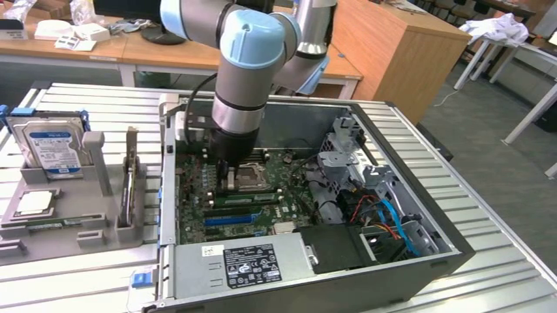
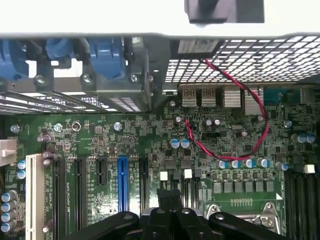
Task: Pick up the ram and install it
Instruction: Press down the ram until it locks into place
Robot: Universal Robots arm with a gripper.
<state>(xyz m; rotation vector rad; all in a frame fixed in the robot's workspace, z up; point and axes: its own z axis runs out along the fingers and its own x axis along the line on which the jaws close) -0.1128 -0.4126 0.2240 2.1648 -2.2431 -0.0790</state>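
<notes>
End effector fully closed, holding nothing, poised just above the motherboard.

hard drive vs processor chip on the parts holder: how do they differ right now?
Pose: the hard drive stands upright in its slot, while the processor chip lies flat.
Size: the hard drive is clearly bigger than the processor chip.
Look: the hard drive carries a blue-white label, while the processor chip is plain silver and square.
Shared: both sit in the gray holder at the exterior view's left, outside the computer case.
</notes>
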